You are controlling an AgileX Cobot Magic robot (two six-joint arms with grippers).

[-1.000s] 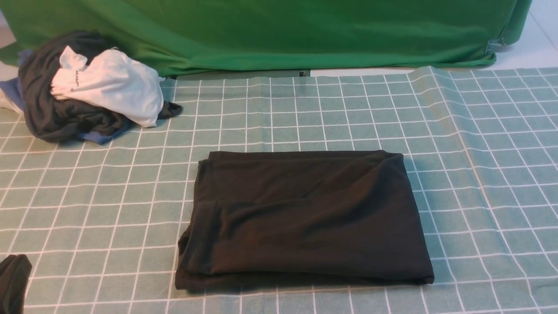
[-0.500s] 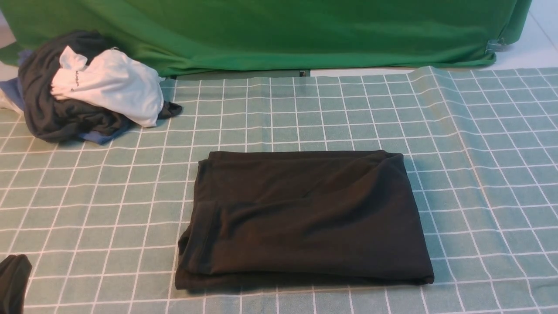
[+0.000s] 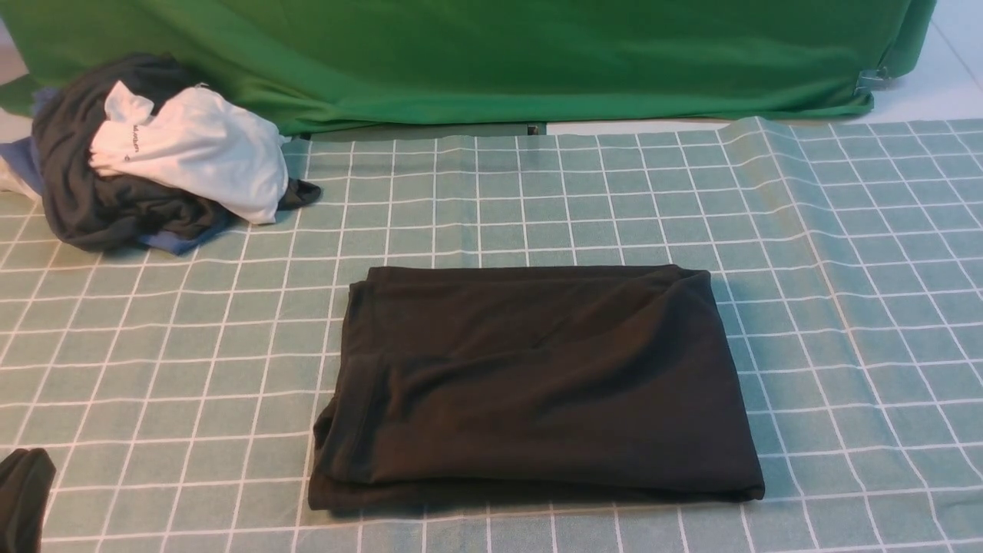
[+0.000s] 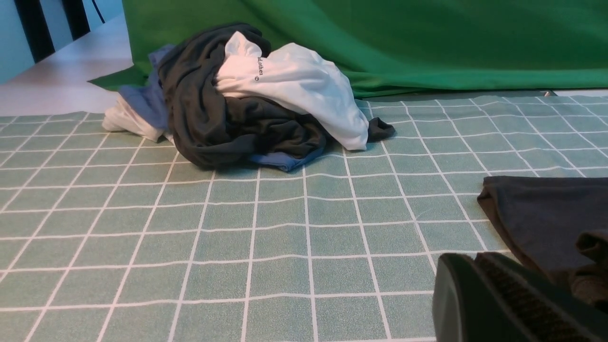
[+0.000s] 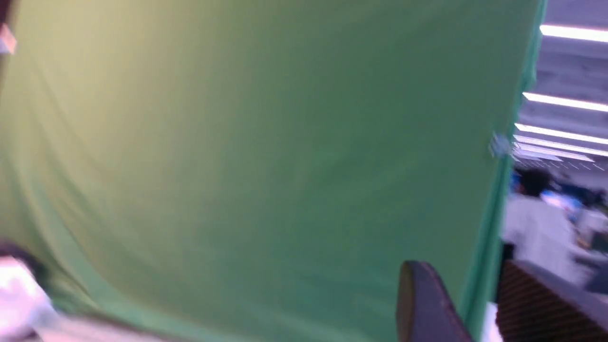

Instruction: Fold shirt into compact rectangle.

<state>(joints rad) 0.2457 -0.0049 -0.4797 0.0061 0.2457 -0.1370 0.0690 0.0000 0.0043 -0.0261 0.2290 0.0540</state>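
The black shirt lies folded into a rough rectangle on the checked tablecloth, in the middle near the front edge. Its left edge shows layered folds, and one corner also appears in the left wrist view, shirt. My left gripper is low at the front left corner, well left of the shirt. In its own view the left gripper has its jaws pressed together with nothing between them. My right gripper is outside the front view; its blurred wrist view faces the green backdrop, jaws apart and empty.
A pile of dark grey, white and blue clothes sits at the back left, and shows as the clothes pile in the left wrist view. The green backdrop cloth hangs along the back. A crease ridge runs through the tablecloth at the back right.
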